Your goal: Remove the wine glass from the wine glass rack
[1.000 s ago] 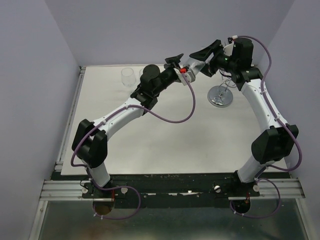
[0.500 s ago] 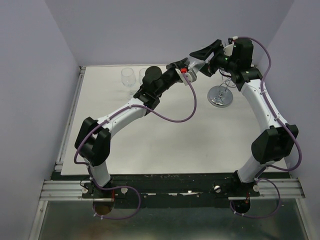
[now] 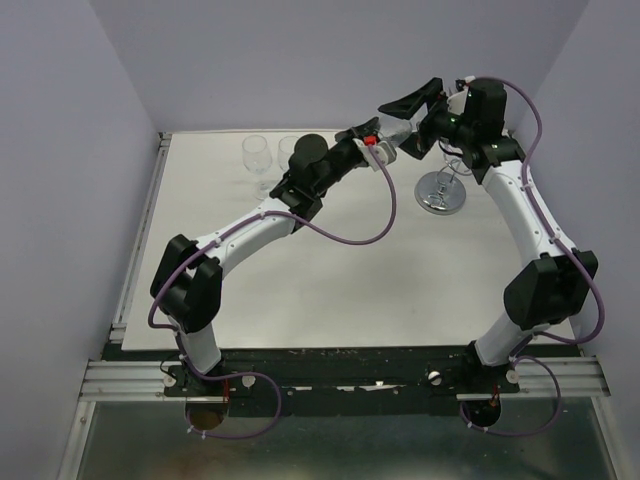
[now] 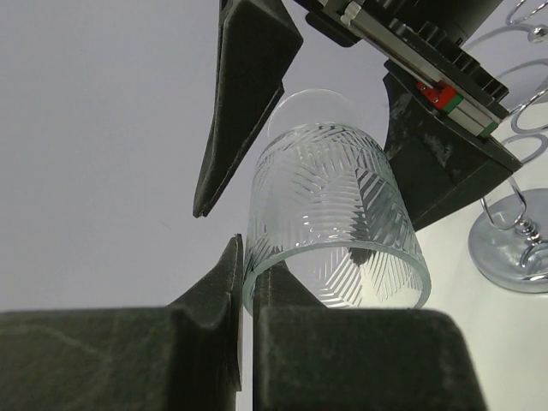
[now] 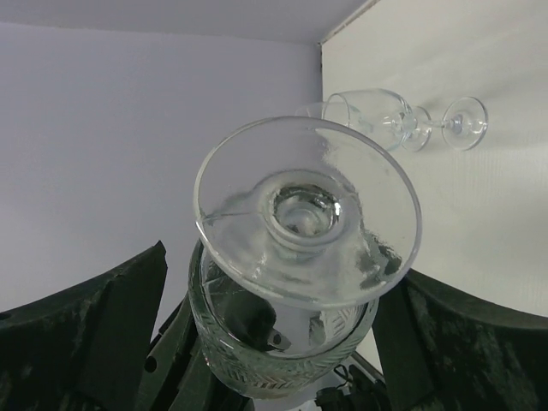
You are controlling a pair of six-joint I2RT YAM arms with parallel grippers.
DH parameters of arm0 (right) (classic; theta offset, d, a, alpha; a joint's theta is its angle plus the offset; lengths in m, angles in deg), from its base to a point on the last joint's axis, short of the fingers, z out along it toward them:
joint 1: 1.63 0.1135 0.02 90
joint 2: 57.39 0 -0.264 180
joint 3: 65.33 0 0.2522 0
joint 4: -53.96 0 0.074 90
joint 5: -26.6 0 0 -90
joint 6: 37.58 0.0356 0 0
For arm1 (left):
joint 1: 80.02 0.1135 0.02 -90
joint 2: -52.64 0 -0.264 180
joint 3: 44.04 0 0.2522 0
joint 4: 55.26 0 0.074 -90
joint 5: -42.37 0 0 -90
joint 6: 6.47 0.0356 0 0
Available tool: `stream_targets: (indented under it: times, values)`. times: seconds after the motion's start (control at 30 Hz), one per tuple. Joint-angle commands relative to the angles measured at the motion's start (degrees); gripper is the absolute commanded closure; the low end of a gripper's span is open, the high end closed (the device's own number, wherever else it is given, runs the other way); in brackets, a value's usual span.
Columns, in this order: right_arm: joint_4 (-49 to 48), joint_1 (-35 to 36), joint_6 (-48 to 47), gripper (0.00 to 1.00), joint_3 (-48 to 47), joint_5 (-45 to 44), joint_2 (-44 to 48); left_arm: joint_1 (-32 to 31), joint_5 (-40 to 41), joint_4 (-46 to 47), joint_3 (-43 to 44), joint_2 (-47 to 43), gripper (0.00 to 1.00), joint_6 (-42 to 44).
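The wine glass (image 4: 334,214), cut with a leaf pattern, hangs in the air between my two grippers, left of the wine glass rack (image 3: 441,190). My left gripper (image 4: 248,257) is shut on the bowl's rim, one finger inside and one outside. In the right wrist view the glass's round foot (image 5: 308,210) faces the camera. My right gripper (image 5: 282,334) stands open, its fingers (image 4: 248,86) wide on either side of the bowl and apart from it. From above, both grippers (image 3: 385,135) (image 3: 410,122) meet over the table's back right. The rack's chrome base (image 4: 514,231) and wire rings (image 4: 527,51) show beside the glass.
Two other wine glasses (image 3: 257,155) (image 3: 288,148) stand near the table's back edge, left of the left arm; one of them (image 5: 402,116) also shows in the right wrist view. Lilac walls close the table at the back and both sides.
My left gripper has closed on the glass's rim after shifting a little right. My right gripper has opened wider, letting go of the bowl.
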Motion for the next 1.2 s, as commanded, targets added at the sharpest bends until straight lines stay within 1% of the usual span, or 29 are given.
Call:
stream_targets:
  times: [0.0,0.1,0.3,0.43,0.5,0.63,0.7,0.73,0.83,0.97,1.1,1.17]
  values:
    - [2.25,-0.63,-0.98,0.00,2.22,-1.66,4.00,-0.68,1.44,3.74,0.69,-2.00,1.00,-1.81]
    - [4.27,-2.39,-1.50,0.00,5.73,-4.56,6.99,-0.68,2.06,3.30,0.43,-3.06,1.00,-2.60]
    - [6.55,-7.05,-4.67,0.00,15.92,-9.93,13.93,-0.77,1.45,1.98,0.69,-3.94,1.00,-4.36]
    - [4.99,-11.08,-6.51,0.00,21.55,-8.89,18.06,-0.95,0.22,-0.65,0.52,-4.73,1.00,-5.67]
    - [0.52,-12.23,-10.62,0.00,23.40,-4.60,20.08,-0.86,-0.92,-2.84,-0.27,-5.60,1.00,-6.03]
    - [-7.31,-12.41,-25.11,0.00,24.46,4.81,23.07,-0.60,-6.18,-10.21,-3.78,-9.90,1.00,-4.71]
    - [-8.99,-12.41,-32.41,0.00,25.86,8.95,24.66,-0.07,-10.05,-15.40,-6.24,-12.89,1.00,-3.31]
    - [-8.30,-12.42,-35.32,0.00,26.48,9.22,25.97,0.28,-12.77,-19.08,-7.12,-15.08,1.00,-2.09]
    - [-4.53,-12.41,-38.24,0.00,29.11,2.74,28.96,1.60,-18.23,-29.89,-8.63,-18.78,1.00,-0.49]
    - [0.22,-12.33,-47.80,0.00,30.18,2.11,30.38,3.88,-21.84,-44.31,-5.90,-20.55,1.00,1.00]
    - [2.86,-12.42,-52.56,0.00,28.34,-0.35,29.50,5.12,-22.11,-49.43,-8.18,-23.71,1.00,2.06]
    - [3.74,-12.33,-55.63,0.00,27.55,-0.97,28.36,5.29,-20.80,-52.58,-8.36,-24.68,1.00,2.06]
